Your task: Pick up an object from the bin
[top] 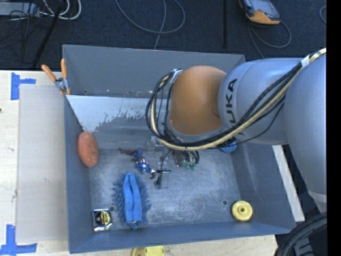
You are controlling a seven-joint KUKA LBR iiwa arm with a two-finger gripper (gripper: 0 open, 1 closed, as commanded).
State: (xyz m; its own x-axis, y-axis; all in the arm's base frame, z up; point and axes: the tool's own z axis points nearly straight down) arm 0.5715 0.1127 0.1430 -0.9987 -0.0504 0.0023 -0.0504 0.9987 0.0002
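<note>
Currently the arm (277, 105) comes in from 3 o'clock, with its orange cover (194, 100) and looped cables (159, 116) over the middle of the grey metal bin (176, 71). The gripper (161, 179) hangs low near the bin's centre, above the scuffed, whitish floor. From this angle I cannot tell whether it is set wide or narrow. The nearest thing is a small blue object (141, 166) of unclear shape, lying on the floor just beside the gripper at its 10 o'clock; I cannot tell whether the two touch. A thin, dark reddish-brown piece (127, 152) lies near the small blue object, further out toward 10 o'clock. At the gripper's 8 o'clock a long blue fuzzy cloth piece (131, 199) lies flat, running toward the 6 o'clock wall. Just beside its lower end, in the bin's 7 o'clock corner, is a small black-and-yellow tape measure (102, 218). An orange-brown oval lump (88, 149) rests at the 9 o'clock wall, well apart from the gripper. A yellow round disc (242, 210) with a centre hole sits toward the 4 o'clock corner, also well apart. Another blue thing (229, 148) shows under the arm at the gripper's 2 o'clock, mostly hidden.
</note>
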